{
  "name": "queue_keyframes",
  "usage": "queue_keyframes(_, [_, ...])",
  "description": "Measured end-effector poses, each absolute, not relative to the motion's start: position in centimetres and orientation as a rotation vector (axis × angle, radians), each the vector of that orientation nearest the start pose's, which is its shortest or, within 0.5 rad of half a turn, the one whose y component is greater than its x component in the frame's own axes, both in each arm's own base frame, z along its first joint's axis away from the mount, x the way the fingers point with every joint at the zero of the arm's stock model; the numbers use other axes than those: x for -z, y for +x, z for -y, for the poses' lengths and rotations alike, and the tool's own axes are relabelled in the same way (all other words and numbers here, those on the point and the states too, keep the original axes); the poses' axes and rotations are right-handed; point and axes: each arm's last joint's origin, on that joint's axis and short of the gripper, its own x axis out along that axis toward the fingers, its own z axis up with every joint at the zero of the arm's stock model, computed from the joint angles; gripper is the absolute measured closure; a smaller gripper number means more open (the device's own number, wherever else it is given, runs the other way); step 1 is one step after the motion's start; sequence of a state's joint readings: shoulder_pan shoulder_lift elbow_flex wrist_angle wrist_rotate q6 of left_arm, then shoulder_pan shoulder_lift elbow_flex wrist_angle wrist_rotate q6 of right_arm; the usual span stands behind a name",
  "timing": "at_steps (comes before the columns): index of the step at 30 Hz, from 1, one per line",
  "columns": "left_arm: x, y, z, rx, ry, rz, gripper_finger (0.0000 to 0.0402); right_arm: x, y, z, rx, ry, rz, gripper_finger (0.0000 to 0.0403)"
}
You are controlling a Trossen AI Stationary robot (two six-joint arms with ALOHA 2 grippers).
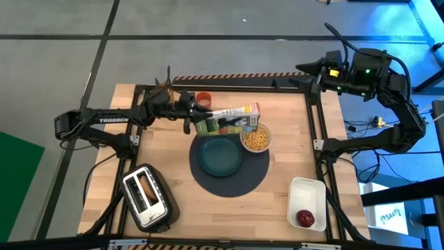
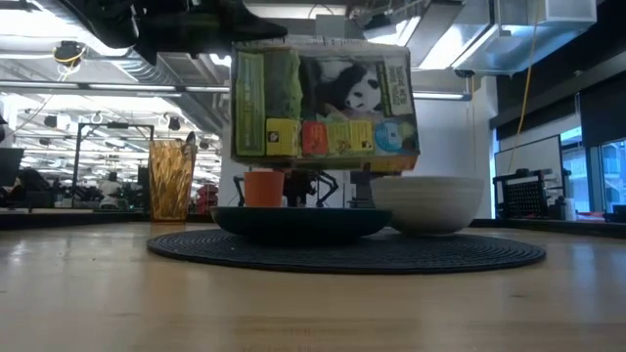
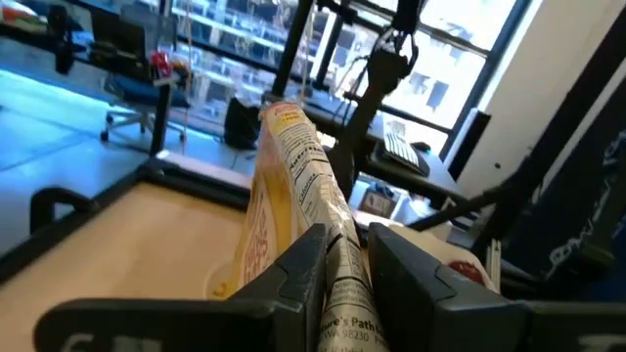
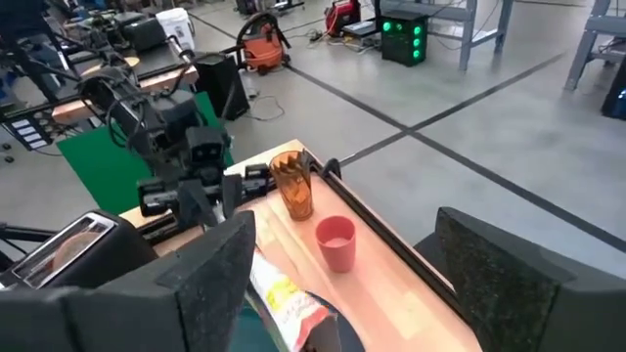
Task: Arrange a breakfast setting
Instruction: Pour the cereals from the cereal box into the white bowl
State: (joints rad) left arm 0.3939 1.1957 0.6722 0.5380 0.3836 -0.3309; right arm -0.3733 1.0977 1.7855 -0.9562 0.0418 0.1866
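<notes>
My left gripper (image 1: 190,115) is shut on a green-and-yellow cereal box (image 1: 232,118) that hangs above the far edge of the teal plate (image 1: 220,155). The plate lies on the round dark-blue mat (image 1: 236,182). Beside it on the mat stands the white bowl (image 1: 255,138), which holds yellow cereal. The small orange cup (image 1: 202,99) and the tall amber glass (image 2: 171,179) stand at the far edge. The red fruit (image 1: 305,219) lies in the white tray. My right gripper (image 4: 342,284) is open, raised at the far right, and touches nothing. My left gripper pinches the box's left end (image 3: 344,293) between its two fingers, where the carton is squeezed narrow. The fingers (image 3: 293,279) lie level, come from the table's left and point along the box. The box (image 2: 323,103) lies on its side, lifted clear above the plate and bowl.
A silver-and-black toaster (image 1: 147,198) with something brown in its slot stands near the front left. The white tray (image 1: 309,201) sits at the front right. Bare wood lies left of the mat and along the near edge.
</notes>
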Motion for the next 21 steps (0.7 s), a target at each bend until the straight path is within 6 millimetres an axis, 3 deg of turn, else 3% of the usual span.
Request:
queue_keyframes(4, [-28.0, 24.3, -9.2, 0.006, -0.325, 0.011, 0.0331, -50.5, 13.4, 5.5, 0.470, 0.238, -0.325, 0.0097])
queue_keyframes(7, [-28.0, 24.2, -9.4, 0.010, -0.324, 0.011, 0.0331, -48.5, 13.9, 5.7, 0.508, 0.272, -0.409, 0.0097])
queue_keyframes(11, [-28.1, 24.1, -9.6, 0.030, -0.323, 0.011, 0.0331, -44.2, 14.8, 5.9, 0.477, 0.355, -0.403, 0.0097])
queue_keyframes(17, [-29.0, 24.0, -9.7, 0.054, -0.319, 0.094, 0.0348, -36.2, 15.1, 5.5, 0.321, 0.468, -0.281, 0.0097])
queue_keyframes(21, [-29.2, 23.8, -10.1, 0.067, -0.352, 0.108, 0.0358, -32.3, 15.3, 5.5, 0.262, 0.539, -0.207, 0.0097])
